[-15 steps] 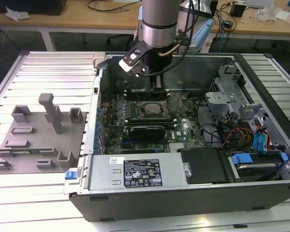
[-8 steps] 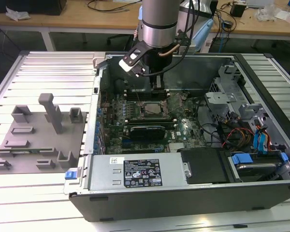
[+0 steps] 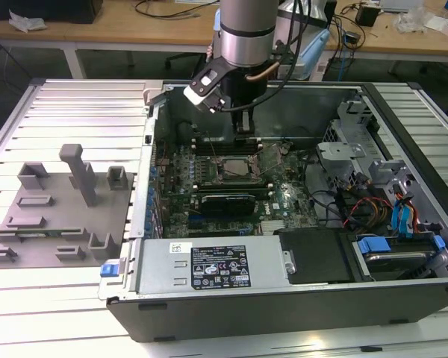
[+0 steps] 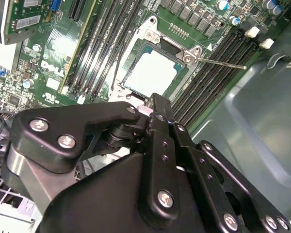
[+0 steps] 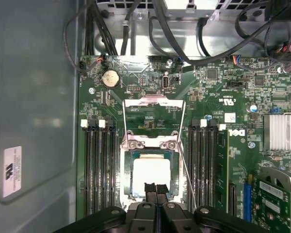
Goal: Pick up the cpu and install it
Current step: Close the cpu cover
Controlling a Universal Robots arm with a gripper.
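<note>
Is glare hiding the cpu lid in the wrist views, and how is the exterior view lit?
In both wrist views the cpu lid glares near white, detail lost; in the exterior view the computer case is dim inside, the near edge of the table washed out.

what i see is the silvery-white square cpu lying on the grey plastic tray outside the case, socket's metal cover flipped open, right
Not on the grey plastic tray: the first wrist view shows the silvery-white square cpu seated in the black socket frame on the green motherboard. The metal cover is indeed flipped open.
</note>
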